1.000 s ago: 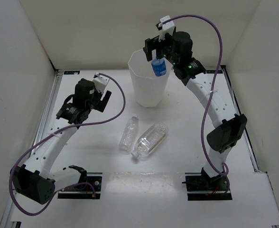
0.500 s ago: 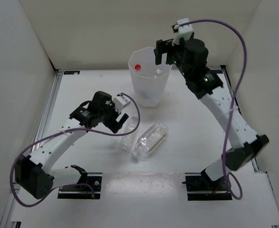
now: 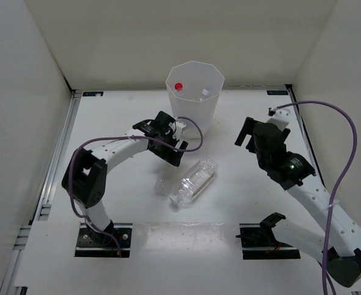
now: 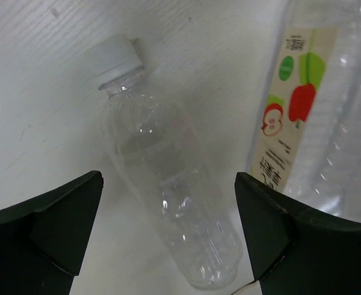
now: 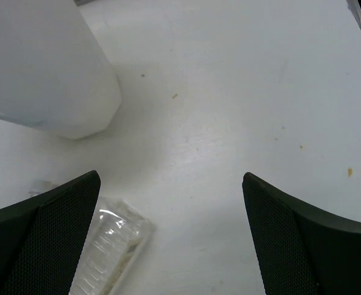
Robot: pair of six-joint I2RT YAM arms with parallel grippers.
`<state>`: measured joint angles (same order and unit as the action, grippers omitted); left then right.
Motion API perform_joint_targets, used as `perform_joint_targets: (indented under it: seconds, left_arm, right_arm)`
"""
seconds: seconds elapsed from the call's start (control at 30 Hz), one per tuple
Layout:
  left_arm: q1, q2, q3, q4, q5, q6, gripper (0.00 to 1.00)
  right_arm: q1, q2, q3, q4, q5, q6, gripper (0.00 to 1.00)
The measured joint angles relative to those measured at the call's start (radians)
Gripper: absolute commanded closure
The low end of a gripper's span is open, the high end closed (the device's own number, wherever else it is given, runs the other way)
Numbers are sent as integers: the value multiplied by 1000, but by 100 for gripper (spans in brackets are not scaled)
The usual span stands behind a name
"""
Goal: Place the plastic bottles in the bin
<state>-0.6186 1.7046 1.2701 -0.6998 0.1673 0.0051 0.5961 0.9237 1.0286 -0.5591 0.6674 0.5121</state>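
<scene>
The translucent white bin [image 3: 194, 104] stands at the back centre; a red cap [image 3: 178, 86] and a white cap show inside it. A slim clear bottle [image 4: 168, 184] with a white cap lies on the table between the open fingers of my left gripper [image 4: 168, 178]. In the top view that gripper [image 3: 170, 152] covers only the cap end of this bottle [image 3: 163, 182]. A fatter ribbed bottle [image 3: 194, 180] with an apple label [image 4: 285, 117] lies beside it on the right. My right gripper [image 3: 248, 134] is open and empty, right of the bin, and sees the ribbed bottle [image 5: 110, 246] and the bin's base [image 5: 45, 67].
White enclosure walls stand at the left, back and right. A purple cable loops from each arm. The two arm base mounts [image 3: 269, 236] sit at the near table edge.
My right gripper let the blue-labelled bottle go over the bin, then swung down and to the right. My left gripper moved right and down over the slim bottle.
</scene>
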Motion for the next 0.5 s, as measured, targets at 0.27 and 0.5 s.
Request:
perform_joint_targets:
  seconds: [0.27,0.5]
  left_arm:
    - [-5,170,3,4,-41,-36,2]
    - [-5,174,-4,5,-66,-26,63]
  right_arm:
    - [0,-188,-26,-80,91,85,0]
    - [0,-224,-47,-101,127,115,0]
